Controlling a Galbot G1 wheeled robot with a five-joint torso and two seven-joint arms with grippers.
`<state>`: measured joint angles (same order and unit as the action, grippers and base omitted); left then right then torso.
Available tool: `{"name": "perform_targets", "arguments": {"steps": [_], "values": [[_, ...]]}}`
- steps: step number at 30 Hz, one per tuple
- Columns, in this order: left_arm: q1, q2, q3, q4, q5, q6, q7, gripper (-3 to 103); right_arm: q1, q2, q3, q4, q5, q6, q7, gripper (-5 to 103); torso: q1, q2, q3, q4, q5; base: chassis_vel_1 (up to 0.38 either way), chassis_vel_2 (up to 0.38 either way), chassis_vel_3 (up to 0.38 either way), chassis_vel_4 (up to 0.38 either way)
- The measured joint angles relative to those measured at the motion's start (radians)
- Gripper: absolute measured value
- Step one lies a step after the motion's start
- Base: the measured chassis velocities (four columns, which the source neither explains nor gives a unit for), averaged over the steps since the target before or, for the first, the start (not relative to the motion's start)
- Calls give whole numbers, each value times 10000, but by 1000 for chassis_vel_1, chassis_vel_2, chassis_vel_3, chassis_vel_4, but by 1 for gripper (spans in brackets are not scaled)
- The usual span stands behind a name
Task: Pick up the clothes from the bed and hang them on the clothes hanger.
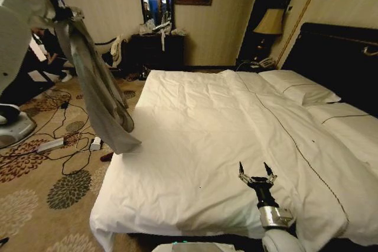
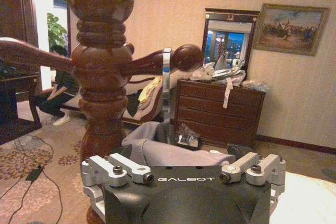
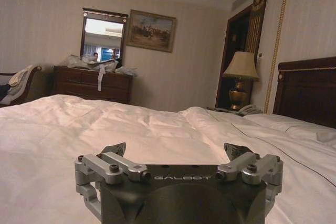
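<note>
Left gripper (image 1: 66,13) open by the hanging clothes (image 1: 103,95); right gripper (image 1: 257,177) wide over bed (image 1: 195,128).

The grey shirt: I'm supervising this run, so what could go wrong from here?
The grey shirt dangles from the coat stand by the open left gripper, trailing low beside the bed; it could slip free onto the carpet. In the left wrist view the silver hook hangs on the wooden coat stand, so the gripper might knock or snag it there.

"galbot" stands on the left gripper (image 2: 181,156) and right gripper (image 3: 178,153) housings.
</note>
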<state>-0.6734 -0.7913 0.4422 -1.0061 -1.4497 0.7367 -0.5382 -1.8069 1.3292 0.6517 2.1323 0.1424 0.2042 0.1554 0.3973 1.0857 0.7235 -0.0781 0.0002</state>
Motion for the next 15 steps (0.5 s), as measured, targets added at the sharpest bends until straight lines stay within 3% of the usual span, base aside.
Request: {"name": "perform_targets", "arguments": {"steps": [12, 15], "values": [[-351, -371, 127, 648, -26, -11, 45, 100, 0, 0, 0, 0, 0, 1, 0, 100, 0, 0, -1, 2, -2, 0, 0, 0, 0], [-347, -540, 55, 815, 176, -272, 123, 100, 0, 0, 0, 0, 0, 0, 0, 100, 0, 0, 0, 4, -3, 0, 0, 0, 0]]}}
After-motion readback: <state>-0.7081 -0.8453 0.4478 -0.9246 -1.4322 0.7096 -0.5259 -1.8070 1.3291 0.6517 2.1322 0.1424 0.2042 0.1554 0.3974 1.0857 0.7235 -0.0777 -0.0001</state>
